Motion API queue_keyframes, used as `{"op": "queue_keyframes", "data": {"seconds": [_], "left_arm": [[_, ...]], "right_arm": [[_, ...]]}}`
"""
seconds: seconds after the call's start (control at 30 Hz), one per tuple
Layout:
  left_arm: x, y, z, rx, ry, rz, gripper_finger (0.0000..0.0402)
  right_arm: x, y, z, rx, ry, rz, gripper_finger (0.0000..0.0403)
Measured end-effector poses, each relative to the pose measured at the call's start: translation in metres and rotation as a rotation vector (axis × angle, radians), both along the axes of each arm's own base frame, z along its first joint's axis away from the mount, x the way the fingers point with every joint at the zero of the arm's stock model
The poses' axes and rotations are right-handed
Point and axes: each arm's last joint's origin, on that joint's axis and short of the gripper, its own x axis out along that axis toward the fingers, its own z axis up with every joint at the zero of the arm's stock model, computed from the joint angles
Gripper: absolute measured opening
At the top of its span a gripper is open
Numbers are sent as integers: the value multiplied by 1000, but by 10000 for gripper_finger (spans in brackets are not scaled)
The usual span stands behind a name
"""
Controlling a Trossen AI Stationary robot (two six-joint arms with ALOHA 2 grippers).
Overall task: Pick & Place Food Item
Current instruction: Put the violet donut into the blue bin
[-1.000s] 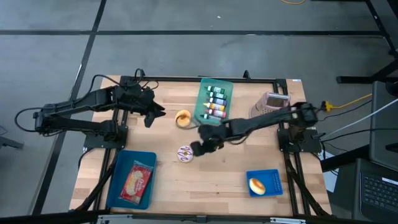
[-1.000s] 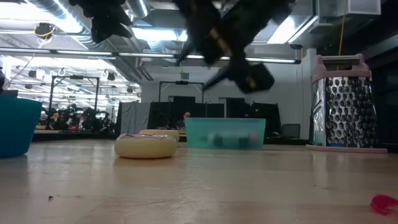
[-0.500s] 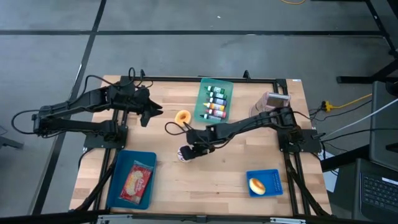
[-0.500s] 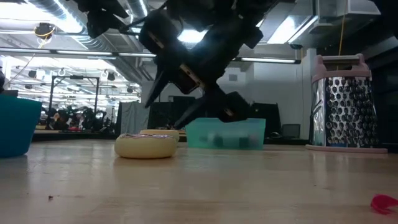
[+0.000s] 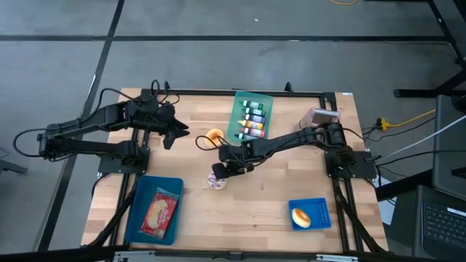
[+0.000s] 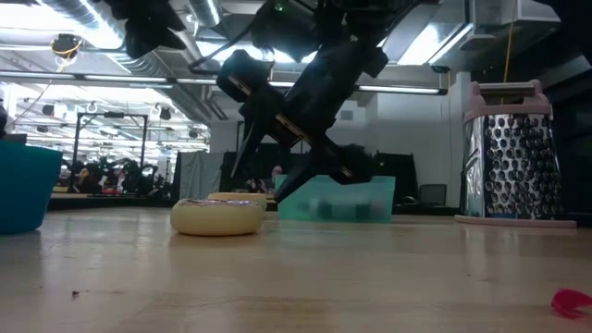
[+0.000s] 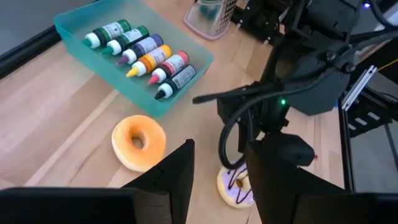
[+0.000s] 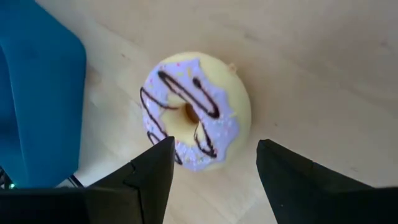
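Observation:
A donut with purple icing and dark stripes (image 5: 216, 181) (image 8: 196, 112) lies flat on the wooden table, left of its middle. My right gripper (image 5: 218, 172) (image 8: 214, 149) hangs open just above it, slanting down, a finger on either side of the donut's near part. I see no touch between them. An orange donut (image 5: 213, 137) (image 7: 138, 141) lies farther back. Over the table's far left, my left gripper (image 5: 170, 137) (image 7: 217, 162) waits open, raised and holding nothing.
A teal tray of paint bottles (image 5: 251, 116) stands at the back, with a grater (image 5: 320, 120) to its right. A blue tray holding a wrapped food item (image 5: 155, 209) sits near left. A small blue tray with a bun (image 5: 309, 213) sits near right.
My right gripper has come down and moved toward the table's left edge until it stands over the purple-iced donut, tipping steeper as it went. Its fingers have stayed apart. The donut has not moved.

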Motion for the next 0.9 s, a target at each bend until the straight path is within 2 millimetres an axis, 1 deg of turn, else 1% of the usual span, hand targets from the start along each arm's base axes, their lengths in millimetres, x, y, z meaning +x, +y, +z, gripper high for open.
{"op": "queue_keyframes", "data": {"seconds": [0.17,0.43,0.6,0.73,0.83,0.9], "left_arm": [[-1,0,-2,-4,19,-1,139],[-1,0,-2,-4,25,-3,139],[-1,0,-2,-4,26,-3,139],[-2,0,-3,-6,32,-3,139],[-2,-1,-3,-7,36,-3,139],[-2,-1,-3,-8,38,-3,139]], "right_arm": [[0,-4,0,-2,-1,-9,218],[0,-3,-1,-3,-1,5,200],[6,-2,-20,22,7,22,199],[9,-1,-30,52,5,16,199],[10,-1,-31,50,1,11,192],[10,-2,-31,40,0,4,170]]}}
